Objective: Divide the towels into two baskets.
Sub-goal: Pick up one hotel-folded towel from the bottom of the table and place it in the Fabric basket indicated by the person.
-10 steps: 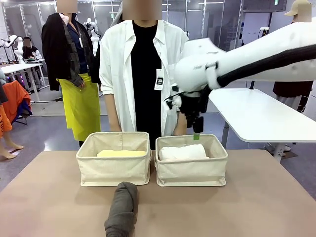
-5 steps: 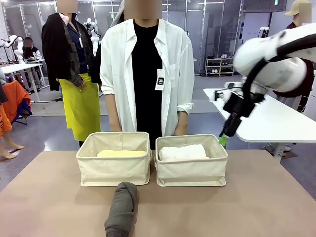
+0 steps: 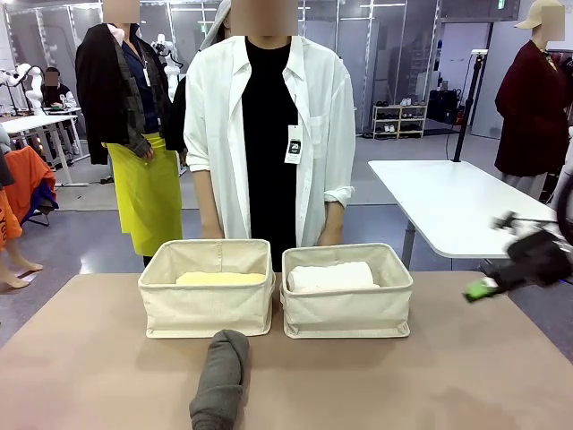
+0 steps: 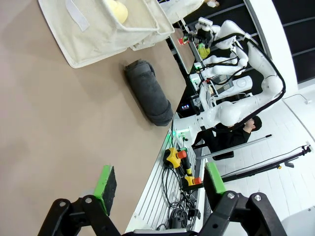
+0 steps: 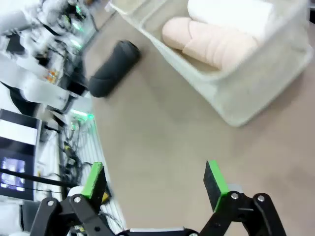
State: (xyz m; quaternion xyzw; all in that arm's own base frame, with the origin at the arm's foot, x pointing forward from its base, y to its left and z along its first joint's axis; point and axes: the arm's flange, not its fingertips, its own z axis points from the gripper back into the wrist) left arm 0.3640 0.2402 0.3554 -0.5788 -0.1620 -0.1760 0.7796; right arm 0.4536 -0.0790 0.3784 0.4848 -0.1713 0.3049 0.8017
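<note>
Beige canvas forms the two baskets, which are set side by side, almost touching, at the middle of the table (image 3: pixel 448 376). In the left basket (image 3: pixel 206 309) the pale yellow towel (image 3: pixel 219 279) is laid flat along its length. In the right basket (image 3: pixel 347 315) the white towel (image 3: pixel 329 276) is laid the same way. In the right wrist view the pale pink towel (image 5: pixel 211 42) is seen lying against the white towel inside the same basket. The dark grey towel (image 3: pixel 220 381) is left on the bare table, in no basket. It is placed just near of the left basket and close to the gap between the two, with one rolled end pointed at the baskets and the other at the near edge.

The right fingers (image 3: pixel 481 289) are seen blurred at the far right of the scene, low beside the table's right edge and well apart from the baskets. In the right wrist view they are spread wide, with nothing held between the green pads. The left fingers (image 4: pixel 106 183) are likewise spread wide and released above the brown tabletop, with the grey towel and the left basket farther off in the left wrist view.

A person in a white shirt (image 3: pixel 269 134) is stood at the far side of the table, just behind the baskets, with both arms hung down.
</note>
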